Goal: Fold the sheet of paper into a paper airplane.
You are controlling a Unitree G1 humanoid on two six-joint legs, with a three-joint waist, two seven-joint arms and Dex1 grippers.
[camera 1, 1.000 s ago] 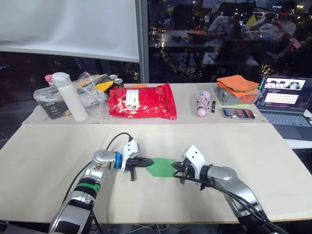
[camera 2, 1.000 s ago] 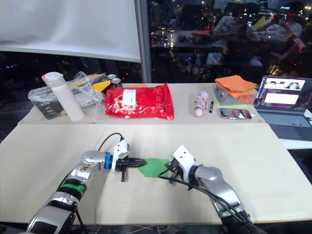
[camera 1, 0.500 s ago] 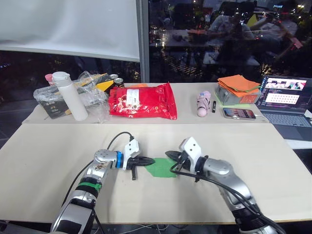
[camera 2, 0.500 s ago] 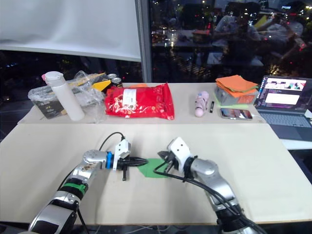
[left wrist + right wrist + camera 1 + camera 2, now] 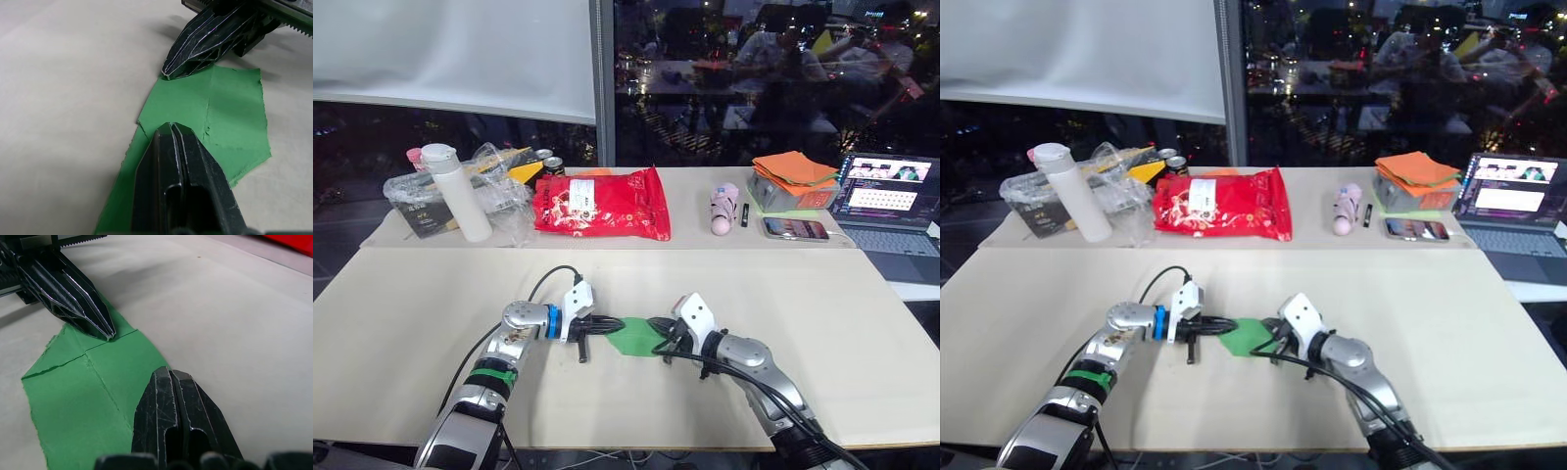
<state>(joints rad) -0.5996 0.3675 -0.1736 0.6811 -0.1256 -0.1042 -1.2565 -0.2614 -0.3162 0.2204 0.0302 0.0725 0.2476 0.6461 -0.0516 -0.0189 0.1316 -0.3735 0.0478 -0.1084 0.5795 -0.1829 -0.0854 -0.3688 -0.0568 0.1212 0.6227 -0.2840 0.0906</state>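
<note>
On the desk [image 5: 431, 294], both clenched pincers, left [image 5: 172, 128] and right [image 5: 169, 374], press the creased sheet of paper [image 5: 230, 115]; dragging could rip its ragged edges.

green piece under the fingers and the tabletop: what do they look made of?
The green sheet: thin matte paper by the look; it shows sharp crease lines and a ragged, fibrous edge, and lies nearly flat. The tabletop: smooth pale beige surface with a dull, even sheen and no grain, probably laminate or a coated board, though the pictures cannot settle which.
</note>
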